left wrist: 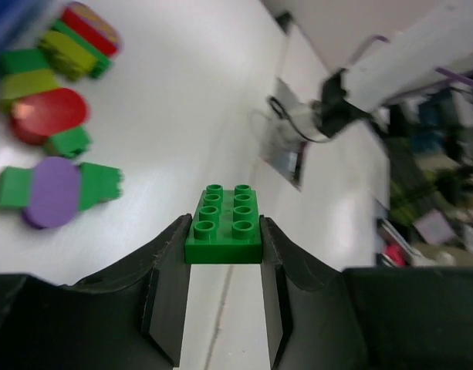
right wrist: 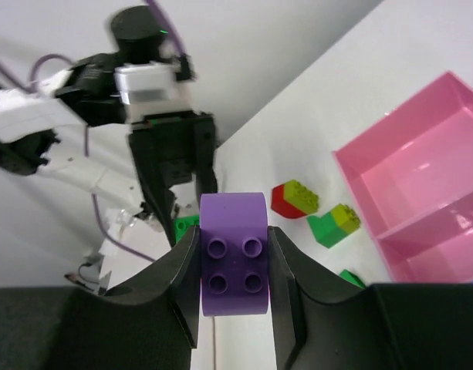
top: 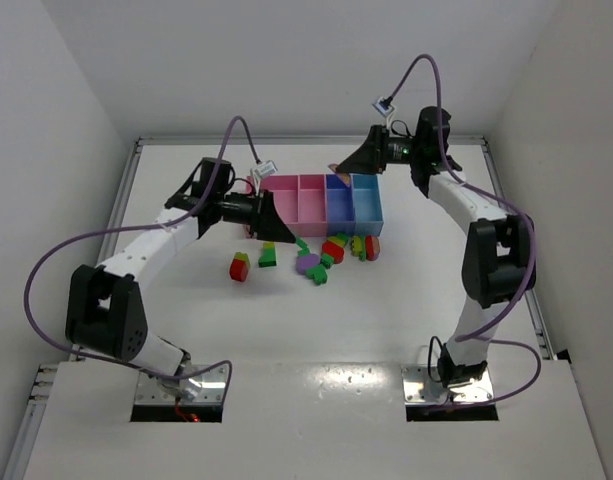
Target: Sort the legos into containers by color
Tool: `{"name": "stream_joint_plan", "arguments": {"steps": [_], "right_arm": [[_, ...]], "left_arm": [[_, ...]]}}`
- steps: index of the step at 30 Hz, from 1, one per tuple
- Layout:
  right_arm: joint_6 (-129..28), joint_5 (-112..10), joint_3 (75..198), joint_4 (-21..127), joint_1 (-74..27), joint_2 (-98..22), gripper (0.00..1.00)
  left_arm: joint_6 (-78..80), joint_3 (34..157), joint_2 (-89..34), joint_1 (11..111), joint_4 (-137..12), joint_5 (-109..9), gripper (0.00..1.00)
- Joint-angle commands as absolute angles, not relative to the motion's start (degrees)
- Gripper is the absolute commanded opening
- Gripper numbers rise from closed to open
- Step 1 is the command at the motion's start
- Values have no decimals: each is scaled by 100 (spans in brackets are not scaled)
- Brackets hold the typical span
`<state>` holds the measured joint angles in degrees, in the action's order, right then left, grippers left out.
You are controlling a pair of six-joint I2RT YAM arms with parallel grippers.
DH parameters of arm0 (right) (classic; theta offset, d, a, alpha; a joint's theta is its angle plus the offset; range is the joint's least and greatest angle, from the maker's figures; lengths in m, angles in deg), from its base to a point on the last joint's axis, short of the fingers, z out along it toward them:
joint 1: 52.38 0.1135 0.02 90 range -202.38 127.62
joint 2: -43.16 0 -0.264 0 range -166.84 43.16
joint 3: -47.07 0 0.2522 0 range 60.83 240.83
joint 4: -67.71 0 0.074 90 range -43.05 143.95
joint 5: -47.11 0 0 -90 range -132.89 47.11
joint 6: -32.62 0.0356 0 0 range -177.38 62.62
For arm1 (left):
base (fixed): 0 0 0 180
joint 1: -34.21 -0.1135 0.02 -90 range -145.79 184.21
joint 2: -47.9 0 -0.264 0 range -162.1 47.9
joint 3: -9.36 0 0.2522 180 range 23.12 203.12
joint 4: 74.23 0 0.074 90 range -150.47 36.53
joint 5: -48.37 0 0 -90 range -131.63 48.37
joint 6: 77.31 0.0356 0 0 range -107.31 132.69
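The row of containers (top: pixel 321 205) stands mid-table: wide pink, narrow pink, blue-violet and light blue. My left gripper (left wrist: pixel 224 235) is shut on a green lego (left wrist: pixel 224 220) and hangs at the row's front edge, near the divider between the two pink bins. My right gripper (right wrist: pixel 234 266) is shut on a purple lego (right wrist: pixel 234 254) and hovers above the row's back edge (top: pixel 346 160). Loose legos lie in front of the bins: a red-yellow one (top: pixel 240 266), a green-yellow one (top: pixel 268 255), a purple-green piece (top: pixel 308 263) and a red one (top: pixel 333 250).
The right wrist view shows the pink bin (right wrist: pixel 429 166), apparently holding nothing, and the left arm (right wrist: pixel 155 85) beyond it. The left wrist view shows the lego pile (left wrist: pixel 47 112) at its upper left. White walls enclose the table on three sides.
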<state>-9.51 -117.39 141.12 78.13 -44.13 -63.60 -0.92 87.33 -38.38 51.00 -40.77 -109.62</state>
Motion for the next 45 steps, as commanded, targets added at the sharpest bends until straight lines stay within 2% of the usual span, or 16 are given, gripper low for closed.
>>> {"name": "stream_joint_plan", "arguments": {"steps": [1, 3, 5, 6, 9, 12, 20, 30, 32, 33, 35, 36, 37, 39, 42, 45], "right_arm": [[-1702, -11305, 14064, 7217, -4456, -6020, 0], [-2969, -10587, 14142, 5731, -4456, -5880, 0], [-3845, -9865, 14143, 4836, -4316, -5625, 0], [-4153, -9122, 14047, 4589, -4194, -5537, 0], [-4156, -7933, 13818, 4333, -4018, -5396, 0], [-4226, -7253, 13818, 4279, -3868, -5457, 0], [-4253, -5451, 14151, 4173, -3489, -6037, 0], [-4007, -5318, 14555, 4542, -3314, -6933, 0], [-4007, -5317, 14609, 4542, -3314, -7057, 9], [-4007, -5378, 14748, 4542, -3314, -7144, 25], [-4007, -5379, 14810, 4542, -3314, -7215, 37], [-4007, -5431, 14811, 4542, -3314, -7215, 51], [-4007, -5432, 14811, 4542, -3314, -7215, 61], [-3946, -5484, 14811, 4542, -3314, -7215, 71], [-3945, -5545, 14811, 4542, -3261, -7085, 81], [-3945, -5695, 14863, 4542, -3261, -6821, 81]], "left_arm": [[-67, 8719, -3165, 5029, -4201, -9497, 5], [-67, 8719, -2910, 5029, -4201, -8816, 5], [-120, 8789, -2857, 5029, -4201, -7957, 5], [-120, 8894, -2856, 5029, -4201, -7751, 5], [-120, 9087, -2908, 5029, -4070, -6960, 5], [-68, 9246, -3023, 5029, -3903, -6212, 5], [-67, 9493, -3242, 4915, -3850, -5763, 5], [-14, 9862, -3673, 4572, -3850, -5868, 5], [-14, 9915, -3726, 4572, -3850, -5868, 5], [-14, 9915, -3796, 4572, -3850, -5921, 5], [-14, 9915, -3858, 4572, -3850, -5921, 5], [-67, 9915, -3858, 4572, -3850, -5921, 5], [-67, 9915, -3919, 4572, -3850, -5973, 5], [-119, 9915, -3999, 4572, -3902, -5974, 5], [-120, 9915, -4235, 4572, -3955, -5974, 5], [-120, 10046, -4560, 4572, -4078, -5921, 7]]}}
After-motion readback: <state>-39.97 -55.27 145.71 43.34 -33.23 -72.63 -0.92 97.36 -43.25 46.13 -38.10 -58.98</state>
